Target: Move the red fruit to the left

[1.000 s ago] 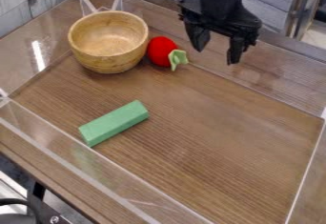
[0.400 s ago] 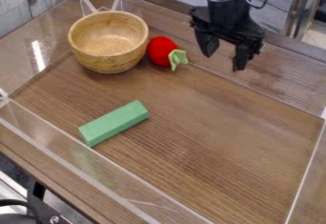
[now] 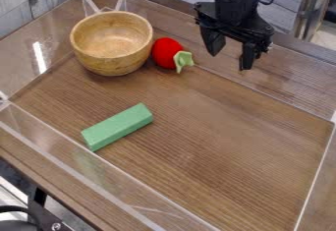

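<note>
Basically, you had a wood-grain table (image 3: 223,146) with low clear plastic walls (image 3: 39,142) around it, smooth laminate with a slight sheen, so I'd judge anything round would roll or skid on it.

Next down in size, the wooden bowl (image 3: 112,42): turned wood, thick rim, pale inside, sitting at the back left. It looked rigid and stable.

The gripper (image 3: 234,52) hung at the back right, black, pointing mostly down, jaws spread wide with nothing between them. It was near the fruit's right side but apart from it, not yet over it.

The green block (image 3: 117,127) lay flat toward the front left, a matte rectangular bar, well apart from everything else.

Smallest was the red fruit (image 3: 167,54): rounded, bright red, with a green leafy cap at its right end. It sat just beside the bowl's right side; I couldn't tell whether they touched.

My read: it was a light toy, probably hard plastic or firm foam, not fragile, a bit slippery on the curve. You'd have wanted to pinch it across the widest part of the red body, not the cap, which looked thin and likely to flex or slip out.
</note>
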Robot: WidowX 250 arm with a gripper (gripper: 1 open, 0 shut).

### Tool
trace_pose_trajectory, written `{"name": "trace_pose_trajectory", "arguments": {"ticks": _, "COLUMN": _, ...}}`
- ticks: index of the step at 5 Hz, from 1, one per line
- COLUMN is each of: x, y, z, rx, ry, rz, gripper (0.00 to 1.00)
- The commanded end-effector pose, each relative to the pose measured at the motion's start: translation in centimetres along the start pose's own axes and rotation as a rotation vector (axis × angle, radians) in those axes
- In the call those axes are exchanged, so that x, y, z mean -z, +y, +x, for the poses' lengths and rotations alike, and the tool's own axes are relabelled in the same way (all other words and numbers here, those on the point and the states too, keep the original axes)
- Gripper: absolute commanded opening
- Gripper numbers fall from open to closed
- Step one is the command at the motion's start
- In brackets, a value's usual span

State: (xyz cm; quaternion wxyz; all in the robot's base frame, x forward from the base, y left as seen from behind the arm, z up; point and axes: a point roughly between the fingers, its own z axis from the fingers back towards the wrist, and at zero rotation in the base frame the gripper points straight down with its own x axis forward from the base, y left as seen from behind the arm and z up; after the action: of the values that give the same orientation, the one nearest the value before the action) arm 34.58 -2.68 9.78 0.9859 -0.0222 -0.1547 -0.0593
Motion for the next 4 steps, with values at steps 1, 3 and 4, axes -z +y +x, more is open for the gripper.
{"name": "trace_pose_trajectory", "arguments": {"ticks": 1, "x": -2.1, "y": -0.5, "z": 1.6, "rx": 0.034, "ry": -0.082, "rz": -0.002, "gripper": 1.00}}
{"name": "trace_pose_trajectory", "arguments": {"ticks": 3, "x": -3.8, "y": -3.2, "z": 2.4, "rx": 0.008, "ry": -0.055, "rz": 0.006, "gripper": 1.00}}
{"name": "trace_pose_trajectory", "arguments": {"ticks": 4, "x": -3.0, "y": -1.6, "z": 0.5, "rx": 0.005, "ry": -0.046, "rz": 0.002, "gripper": 1.00}}
